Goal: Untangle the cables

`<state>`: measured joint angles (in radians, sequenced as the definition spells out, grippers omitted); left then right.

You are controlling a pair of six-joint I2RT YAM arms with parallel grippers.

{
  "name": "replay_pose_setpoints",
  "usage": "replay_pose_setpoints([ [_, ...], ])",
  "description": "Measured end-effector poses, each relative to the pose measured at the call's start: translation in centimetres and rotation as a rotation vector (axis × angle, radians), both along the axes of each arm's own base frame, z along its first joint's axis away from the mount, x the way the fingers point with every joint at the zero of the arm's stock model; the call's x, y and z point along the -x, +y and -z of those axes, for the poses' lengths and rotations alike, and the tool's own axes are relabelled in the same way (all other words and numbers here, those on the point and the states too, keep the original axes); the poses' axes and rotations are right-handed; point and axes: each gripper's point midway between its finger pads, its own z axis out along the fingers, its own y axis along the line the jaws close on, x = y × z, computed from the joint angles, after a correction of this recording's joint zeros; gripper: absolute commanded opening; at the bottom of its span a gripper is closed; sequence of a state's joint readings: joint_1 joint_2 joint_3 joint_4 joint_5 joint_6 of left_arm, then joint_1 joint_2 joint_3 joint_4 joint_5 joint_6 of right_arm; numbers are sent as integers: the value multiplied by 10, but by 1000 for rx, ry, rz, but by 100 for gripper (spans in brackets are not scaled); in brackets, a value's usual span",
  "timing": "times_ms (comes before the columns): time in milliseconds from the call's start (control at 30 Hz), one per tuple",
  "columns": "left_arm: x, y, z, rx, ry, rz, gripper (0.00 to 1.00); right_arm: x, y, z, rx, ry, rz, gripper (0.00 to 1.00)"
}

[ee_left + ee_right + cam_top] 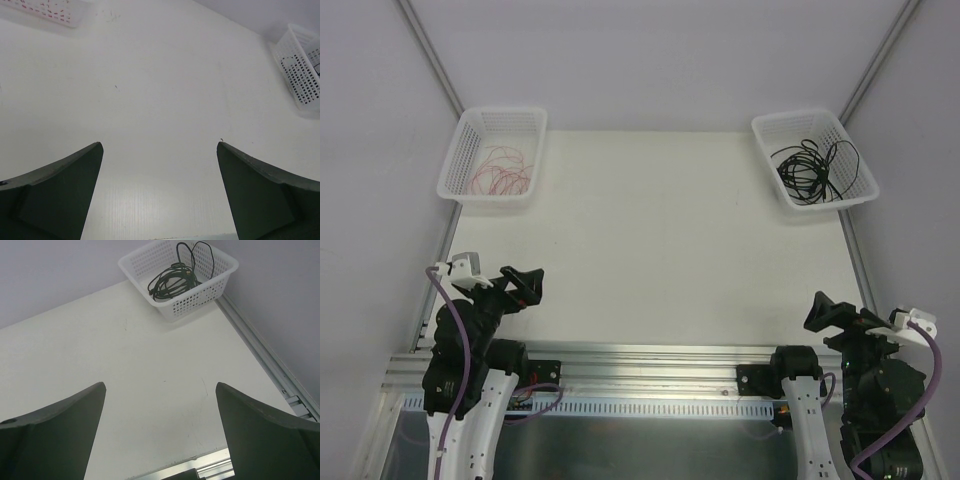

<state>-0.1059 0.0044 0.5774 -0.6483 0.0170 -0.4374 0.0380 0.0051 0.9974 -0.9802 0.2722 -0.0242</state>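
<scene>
A coil of thin black cables (812, 168) lies in the white basket (845, 195) at the far right; it also shows in the right wrist view (172, 279). Fine red and pink wires (500, 172) lie looped in the white basket (465, 133) at the far left. My left gripper (523, 285) is open and empty over the near left of the table; the left wrist view (159, 146) shows only bare table between its fingers. My right gripper (827, 312) is open and empty at the near right, as the right wrist view (160, 385) shows.
The white table top (660, 240) lies between the two baskets and the arms. An aluminium rail (650, 360) runs along the near edge, and another rail (265, 365) along the right side. Grey walls close in the back and sides.
</scene>
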Motion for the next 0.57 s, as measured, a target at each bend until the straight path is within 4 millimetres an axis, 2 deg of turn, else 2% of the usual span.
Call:
replay_pose_setpoints([
  [567,-1,4,3,14,10,-30,99,-3,4,4,-11,9,-18,97],
])
